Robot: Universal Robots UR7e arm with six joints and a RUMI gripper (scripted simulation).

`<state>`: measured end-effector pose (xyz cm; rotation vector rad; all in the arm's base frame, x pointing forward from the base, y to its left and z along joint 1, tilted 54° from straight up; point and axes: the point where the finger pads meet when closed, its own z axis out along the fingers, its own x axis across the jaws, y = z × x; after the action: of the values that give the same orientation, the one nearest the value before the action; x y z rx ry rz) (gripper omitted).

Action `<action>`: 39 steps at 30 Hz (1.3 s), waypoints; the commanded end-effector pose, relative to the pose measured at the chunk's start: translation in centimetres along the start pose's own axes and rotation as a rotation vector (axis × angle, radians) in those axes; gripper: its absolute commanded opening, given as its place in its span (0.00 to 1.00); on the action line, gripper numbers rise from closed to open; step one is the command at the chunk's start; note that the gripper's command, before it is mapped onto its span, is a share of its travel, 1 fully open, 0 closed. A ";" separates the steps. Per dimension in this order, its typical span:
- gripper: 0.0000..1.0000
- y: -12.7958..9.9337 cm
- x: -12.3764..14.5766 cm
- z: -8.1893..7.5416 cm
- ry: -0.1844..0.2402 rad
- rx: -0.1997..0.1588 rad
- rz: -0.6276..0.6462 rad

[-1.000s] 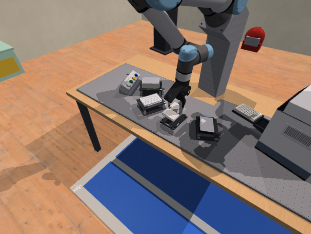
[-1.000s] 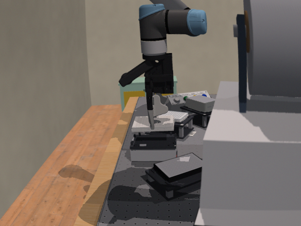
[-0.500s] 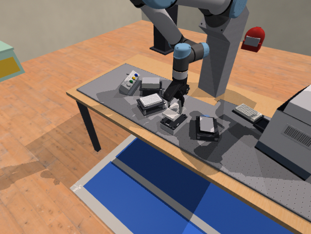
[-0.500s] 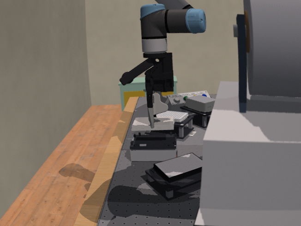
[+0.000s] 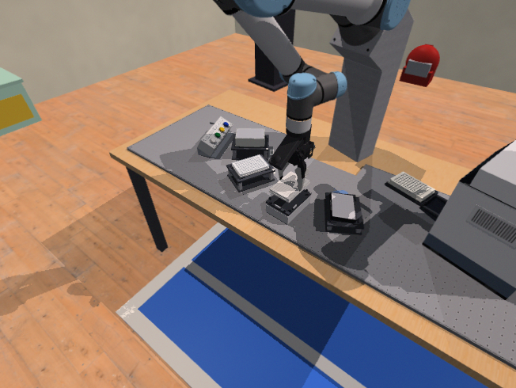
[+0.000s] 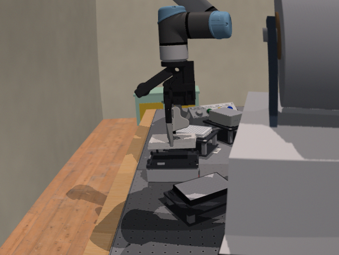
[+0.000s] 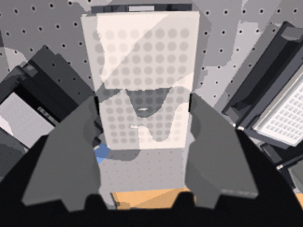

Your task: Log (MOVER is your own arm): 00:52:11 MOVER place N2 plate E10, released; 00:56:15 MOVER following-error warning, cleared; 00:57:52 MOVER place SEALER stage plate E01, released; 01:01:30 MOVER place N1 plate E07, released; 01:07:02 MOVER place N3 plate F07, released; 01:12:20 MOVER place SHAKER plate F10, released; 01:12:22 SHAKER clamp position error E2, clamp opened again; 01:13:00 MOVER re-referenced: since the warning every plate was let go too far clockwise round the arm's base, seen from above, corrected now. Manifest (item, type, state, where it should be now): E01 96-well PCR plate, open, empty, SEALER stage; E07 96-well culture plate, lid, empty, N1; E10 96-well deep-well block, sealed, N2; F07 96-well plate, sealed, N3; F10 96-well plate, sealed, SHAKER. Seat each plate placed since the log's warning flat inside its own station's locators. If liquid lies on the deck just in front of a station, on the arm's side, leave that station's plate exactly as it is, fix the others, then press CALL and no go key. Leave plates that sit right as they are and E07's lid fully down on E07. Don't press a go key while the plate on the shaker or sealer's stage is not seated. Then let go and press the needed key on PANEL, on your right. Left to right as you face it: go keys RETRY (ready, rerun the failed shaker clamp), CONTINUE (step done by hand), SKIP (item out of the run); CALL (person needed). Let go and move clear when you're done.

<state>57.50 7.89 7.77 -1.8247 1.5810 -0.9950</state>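
No text, number or brand can be read in any of the views. Small printing is seen on the key panel (image 5: 214,136) at the far left corner of the tabletop, and a pale label on the front of the shaker base (image 6: 160,163), but both are too small and blurred to be read.
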 end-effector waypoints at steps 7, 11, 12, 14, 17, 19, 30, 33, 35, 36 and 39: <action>0.00 0.0 0.0 0.0 0.000 0.001 0.000; 0.00 0.0 0.0 0.1 0.000 0.001 0.000; 0.00 0.0 0.0 0.1 0.000 0.001 0.000; 0.00 0.0 0.0 0.2 0.000 0.001 0.000; 0.00 0.0 0.0 0.3 0.000 0.001 0.000; 0.00 0.0 0.0 0.4 0.000 0.001 0.000; 0.00 0.0 0.0 0.7 0.000 0.001 0.000; 0.00 0.0 0.0 0.8 0.000 0.001 0.000; 0.00 0.0 0.0 0.8 0.000 0.001 0.000; 0.00 0.0 0.0 0.9 0.000 0.001 0.000; 0.00 0.0 0.0 1.0 0.000 0.001 0.000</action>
<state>58.21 7.85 7.25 -1.8247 1.5810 -0.9950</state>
